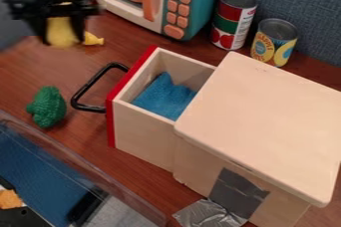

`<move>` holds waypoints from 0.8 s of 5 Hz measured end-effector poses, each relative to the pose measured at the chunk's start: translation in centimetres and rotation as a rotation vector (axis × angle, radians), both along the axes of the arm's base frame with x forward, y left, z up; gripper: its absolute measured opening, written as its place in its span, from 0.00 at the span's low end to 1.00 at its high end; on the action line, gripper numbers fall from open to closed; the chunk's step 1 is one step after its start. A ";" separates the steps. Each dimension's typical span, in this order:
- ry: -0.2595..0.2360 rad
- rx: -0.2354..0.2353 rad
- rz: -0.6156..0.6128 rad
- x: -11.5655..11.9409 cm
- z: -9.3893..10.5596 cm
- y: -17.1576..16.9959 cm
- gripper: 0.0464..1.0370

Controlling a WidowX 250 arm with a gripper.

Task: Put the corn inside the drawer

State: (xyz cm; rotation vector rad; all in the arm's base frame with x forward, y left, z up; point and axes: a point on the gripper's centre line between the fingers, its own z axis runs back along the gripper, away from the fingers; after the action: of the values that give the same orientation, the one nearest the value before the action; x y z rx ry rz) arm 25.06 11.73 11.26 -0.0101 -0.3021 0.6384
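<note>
The gripper [63, 40] is at the far left, above the bench [86, 146], with its jaws closed on the yellow corn [61, 31]. The corn is outside the drawer [141, 134], which stands open to the left of its wooden cabinet [266, 116] and contains a blue cloth [164, 96]. A green toy vegetable [47, 107] lies near the black handle [90, 85].

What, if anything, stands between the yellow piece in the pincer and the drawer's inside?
The red front, with its black handle, stands on the side facing the pincer; the yellow piece likely must pass above both. The open drawer has blue cloth inside.
</note>
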 end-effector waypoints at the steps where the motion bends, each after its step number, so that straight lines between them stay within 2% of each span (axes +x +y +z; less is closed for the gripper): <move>1: 0.005 -0.022 -0.109 0.2 0.3 -4.4 0.59; 3: 0.001 -0.056 -0.217 -0.1 0.7 -8.8 0.59; 4: 0.007 -0.085 -0.217 -0.2 0.6 -9.5 0.59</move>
State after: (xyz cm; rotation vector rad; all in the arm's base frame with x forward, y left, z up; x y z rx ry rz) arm 24.82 2.22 11.84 -0.1208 -0.2632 0.4349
